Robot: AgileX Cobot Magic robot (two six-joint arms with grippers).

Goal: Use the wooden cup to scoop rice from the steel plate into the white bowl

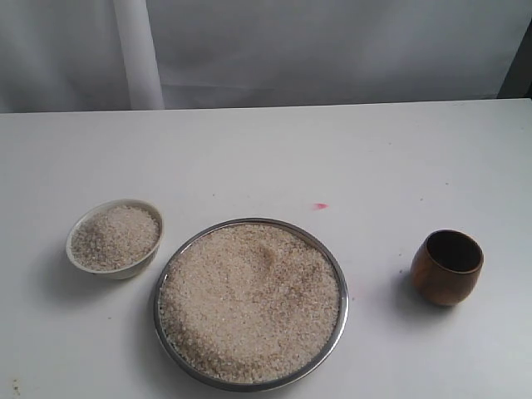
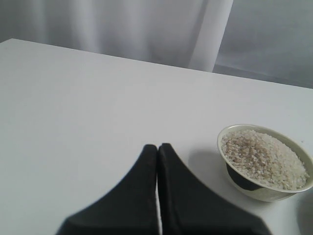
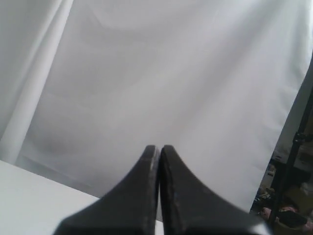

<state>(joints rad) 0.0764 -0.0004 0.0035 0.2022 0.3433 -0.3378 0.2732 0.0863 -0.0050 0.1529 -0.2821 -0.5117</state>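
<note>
The steel plate [image 1: 163, 274] sits front centre on the white table, heaped with rice [image 1: 249, 299]. To its left stands the white bowl [image 1: 114, 238], also full of rice; it shows in the left wrist view too, white bowl [image 2: 266, 193]. The wooden cup [image 1: 447, 267] stands upright and empty to the plate's right. Neither arm appears in the exterior view. My left gripper [image 2: 157, 147] is shut with nothing in it, hovering beside the bowl. My right gripper [image 3: 159, 148] is shut and empty, pointing at the white curtain, away from the cup.
A small pink mark [image 1: 320, 205] lies on the table [image 1: 266, 158] behind the plate. A white curtain [image 1: 332, 50] hangs behind the table's far edge. Dark equipment [image 3: 293, 196] stands beyond the curtain in the right wrist view.
</note>
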